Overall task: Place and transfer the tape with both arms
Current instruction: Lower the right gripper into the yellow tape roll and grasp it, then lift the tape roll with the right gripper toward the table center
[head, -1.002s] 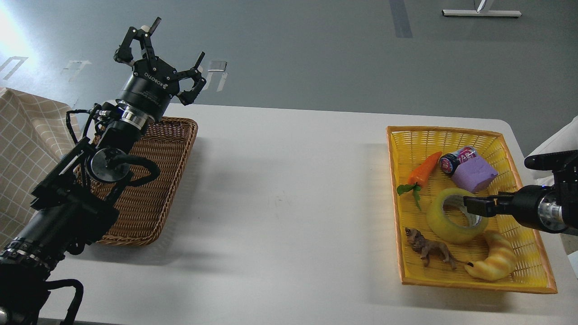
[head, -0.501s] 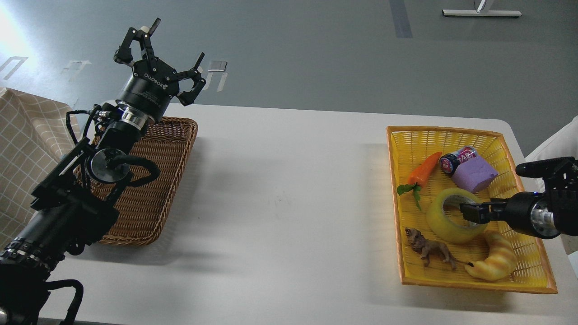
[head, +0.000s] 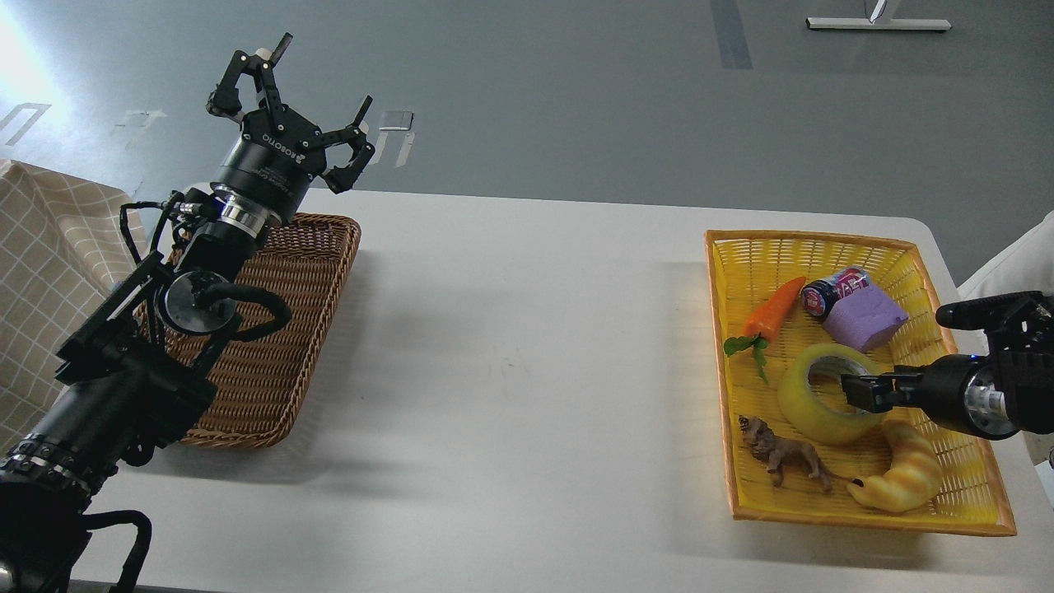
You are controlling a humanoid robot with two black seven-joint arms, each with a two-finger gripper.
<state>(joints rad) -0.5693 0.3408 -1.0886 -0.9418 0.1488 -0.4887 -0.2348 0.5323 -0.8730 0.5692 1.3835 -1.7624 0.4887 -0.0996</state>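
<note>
The tape (head: 811, 412), a yellowish translucent roll with a grey-white core, lies flat in the yellow basket (head: 963, 486) on the right. My right gripper (head: 862, 392) comes in from the right edge. Its dark tip sits at the right wall of the roll, over the core hole. Its fingers cannot be told apart. My left gripper (head: 290, 97) is raised above the far end of the brown wicker basket (head: 280, 362). Its fingers are spread open and it holds nothing.
The yellow basket also holds a toy carrot (head: 772, 311), a small dark can (head: 833, 291), a purple block (head: 866, 319), a toy lion (head: 782, 455) and a pale croissant toy (head: 902, 473). A checked cloth (head: 41, 272) lies at the left. White table (head: 527, 371) lies between the baskets.
My right gripper has dropped lower onto the right side of the tape and shifted slightly. The tape and my left arm have not moved.
</note>
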